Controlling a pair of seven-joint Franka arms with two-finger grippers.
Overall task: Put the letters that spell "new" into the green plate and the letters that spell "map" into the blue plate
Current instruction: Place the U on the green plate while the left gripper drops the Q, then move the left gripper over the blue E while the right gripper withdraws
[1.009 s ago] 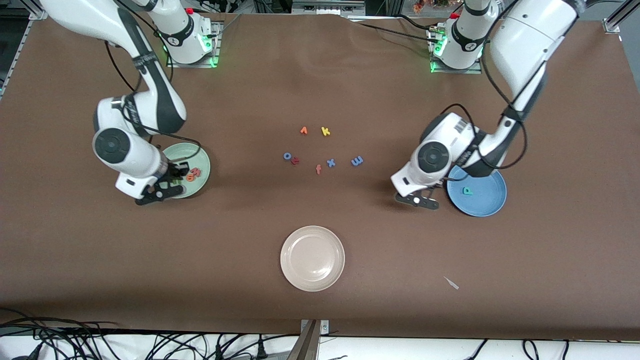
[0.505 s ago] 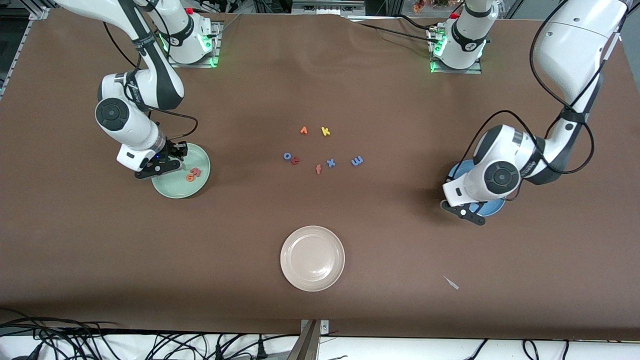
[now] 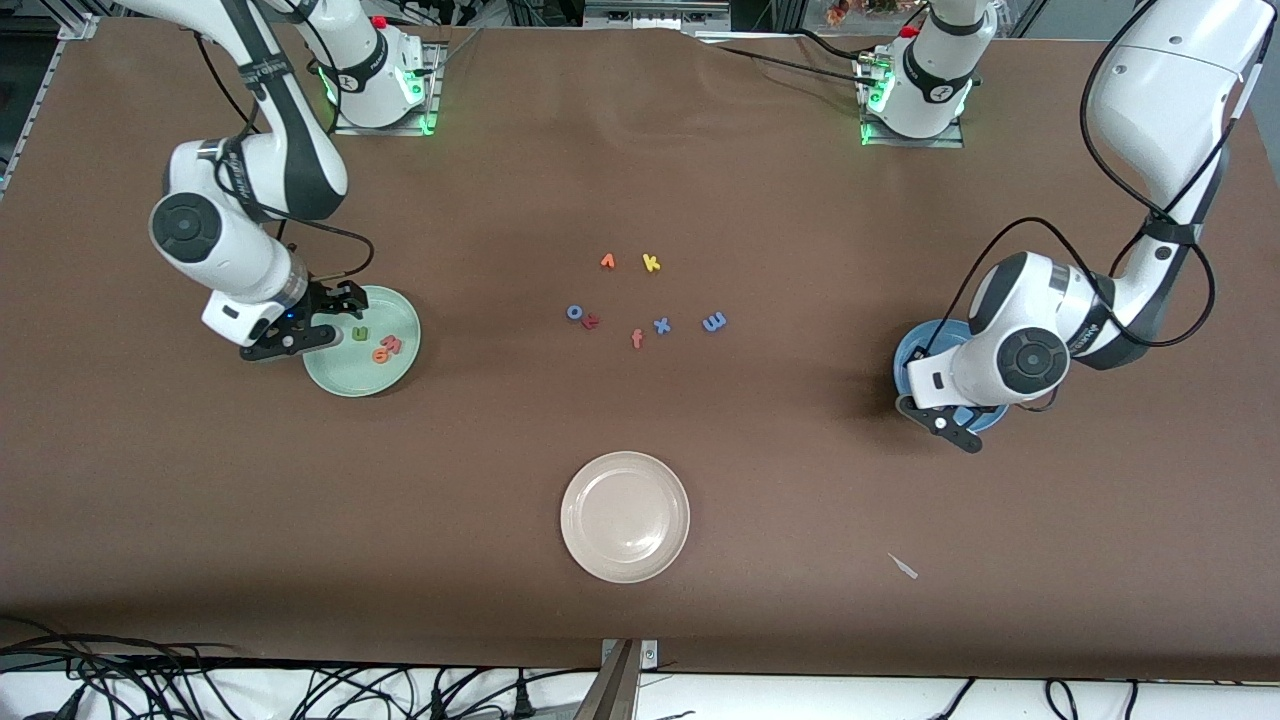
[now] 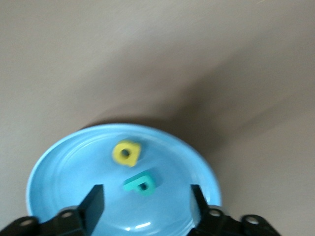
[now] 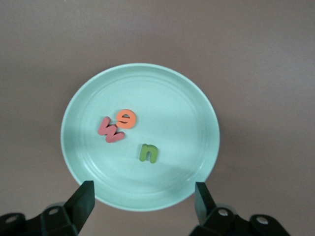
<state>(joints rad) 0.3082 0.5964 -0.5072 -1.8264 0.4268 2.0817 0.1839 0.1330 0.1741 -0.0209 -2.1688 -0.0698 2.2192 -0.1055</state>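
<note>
The green plate [image 3: 340,372] holds the green n [image 5: 149,153], the orange e [image 5: 127,118] and the pink w [image 5: 110,130]. My right gripper [image 5: 143,196] hangs open and empty over that plate's rim. The blue plate [image 3: 911,350] is mostly hidden under my left arm in the front view. In the left wrist view the blue plate [image 4: 59,167] holds the yellow a [image 4: 126,152] and the teal p [image 4: 140,183]. My left gripper [image 4: 145,196] is open above them, holding nothing. The blue m [image 3: 714,322] lies on the table mid-way between the plates.
Beside the m lie a blue x [image 3: 661,325], red f [image 3: 637,339], blue o [image 3: 575,312], yellow k [image 3: 651,263] and orange wedge [image 3: 607,261]. A cream plate [image 3: 572,520] sits nearer the front camera, with a small white scrap [image 3: 903,566] toward the left arm's end.
Both grippers have opened. The left hand swung over the blue plate, where the yellow a now lies. The right hand drew back off the green plate, leaving the n in it.
</note>
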